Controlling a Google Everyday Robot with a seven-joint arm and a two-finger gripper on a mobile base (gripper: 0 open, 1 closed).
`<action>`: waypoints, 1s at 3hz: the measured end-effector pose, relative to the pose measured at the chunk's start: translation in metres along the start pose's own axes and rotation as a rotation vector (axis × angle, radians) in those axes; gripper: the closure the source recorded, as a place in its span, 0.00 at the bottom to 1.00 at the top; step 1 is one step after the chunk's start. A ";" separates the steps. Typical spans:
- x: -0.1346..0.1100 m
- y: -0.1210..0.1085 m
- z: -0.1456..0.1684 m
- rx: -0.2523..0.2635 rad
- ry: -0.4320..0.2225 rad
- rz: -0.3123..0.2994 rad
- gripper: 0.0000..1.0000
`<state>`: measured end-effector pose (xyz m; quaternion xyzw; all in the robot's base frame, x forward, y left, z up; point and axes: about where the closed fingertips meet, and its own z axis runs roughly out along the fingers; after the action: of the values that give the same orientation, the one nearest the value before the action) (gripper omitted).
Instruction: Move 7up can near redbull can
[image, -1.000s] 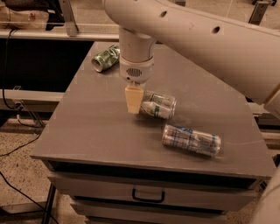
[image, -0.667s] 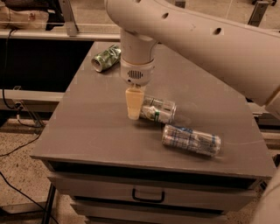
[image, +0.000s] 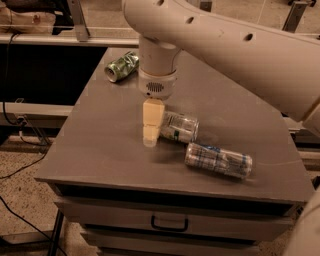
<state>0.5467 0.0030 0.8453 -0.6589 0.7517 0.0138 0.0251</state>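
The 7up can (image: 180, 127), silver-white with green markings, lies on its side in the middle of the grey table (image: 100, 150). The redbull can (image: 218, 160), slim and silver with blue checked panels, lies on its side just in front and to the right of it, a small gap apart. My gripper (image: 152, 136) hangs straight down from the white arm (image: 225, 45), its tip at the table surface against the left end of the 7up can.
A crushed dark-green can (image: 121, 66) lies at the table's back left. The table has a drawer (image: 170, 222) below its front edge. A dark shelf and cables are on the left.
My gripper has opened wider at the left end of the 7up can. The 7up can has moved a little toward the front.
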 end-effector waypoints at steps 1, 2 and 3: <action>0.012 -0.009 -0.007 0.007 -0.036 0.011 0.00; 0.042 -0.029 -0.018 0.017 -0.124 0.043 0.00; 0.077 -0.053 -0.029 0.011 -0.199 0.109 0.00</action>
<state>0.5882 -0.0816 0.8707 -0.6123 0.7803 0.0762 0.1025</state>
